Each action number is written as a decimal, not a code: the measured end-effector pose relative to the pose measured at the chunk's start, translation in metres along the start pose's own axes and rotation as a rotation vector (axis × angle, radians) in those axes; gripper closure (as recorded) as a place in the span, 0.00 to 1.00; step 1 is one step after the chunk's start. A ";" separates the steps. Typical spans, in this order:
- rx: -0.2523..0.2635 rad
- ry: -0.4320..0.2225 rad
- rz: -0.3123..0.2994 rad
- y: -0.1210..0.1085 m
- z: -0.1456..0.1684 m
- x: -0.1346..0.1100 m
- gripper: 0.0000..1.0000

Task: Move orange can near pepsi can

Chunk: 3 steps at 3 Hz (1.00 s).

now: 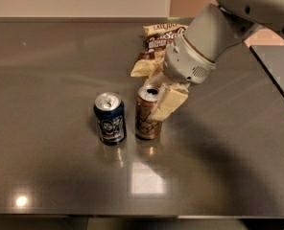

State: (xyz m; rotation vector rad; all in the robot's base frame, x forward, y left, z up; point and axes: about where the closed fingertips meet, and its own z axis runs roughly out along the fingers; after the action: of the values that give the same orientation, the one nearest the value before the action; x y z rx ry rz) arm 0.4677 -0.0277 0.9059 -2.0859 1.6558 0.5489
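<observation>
The orange can point(145, 119) is upright near the middle of the grey table point(51, 71), its silver top showing. The pepsi can point(109, 120), dark blue with a round logo, stands upright just to its left with a narrow gap between them. My gripper point(157, 92) comes down from the upper right and is opening around the orange can's upper part. One pale finger point(169, 103) lies along the can's right side and the other is behind it. I cannot tell whether the can's base touches the table.
A chip bag point(157, 46) lies behind the cans, partly hidden by my arm point(204, 42). A dark separate surface point(278, 68) sits at the right edge. The table's front edge runs along the bottom of the view.
</observation>
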 end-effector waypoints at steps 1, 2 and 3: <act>-0.005 0.002 -0.012 0.003 0.004 -0.001 0.59; -0.008 -0.004 -0.019 0.003 0.005 -0.002 0.36; -0.007 -0.011 -0.022 0.003 0.005 -0.003 0.13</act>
State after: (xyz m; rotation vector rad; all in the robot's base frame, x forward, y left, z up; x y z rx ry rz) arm 0.4638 -0.0232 0.9029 -2.0991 1.6256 0.5588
